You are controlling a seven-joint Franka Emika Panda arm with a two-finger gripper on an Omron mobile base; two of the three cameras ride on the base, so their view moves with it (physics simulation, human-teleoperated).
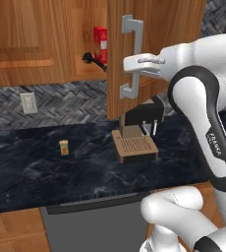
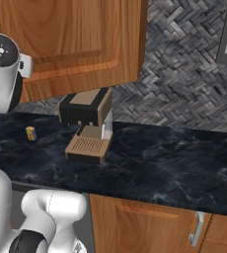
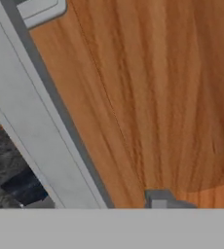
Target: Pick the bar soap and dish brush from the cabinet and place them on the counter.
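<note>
The brown cabinet's door (image 1: 149, 29) stands swung out, its front face at a slant to me, with its grey bar handle (image 1: 128, 56). My gripper (image 1: 132, 64) is at that handle. In the hand view the handle (image 3: 36, 126) runs slantwise across the wood, and one fingertip (image 3: 158, 199) stands off its right side with a gap, so the jaws are open around the bar; the other tip is hidden. Inside the cabinet the black dish brush (image 1: 92, 60) lies on the shelf beside a tall red box (image 1: 100, 43). The bar soap is hidden. The black counter (image 1: 36, 167) runs below.
A brown and black coffee machine (image 1: 137, 130) stands on the counter under the open door, also seen as the coffee machine (image 2: 87, 126). A tiny orange block (image 1: 64, 147) sits to its left. A wall socket (image 1: 28, 102) is on the backsplash. The open door (image 2: 76, 39) overhangs the counter.
</note>
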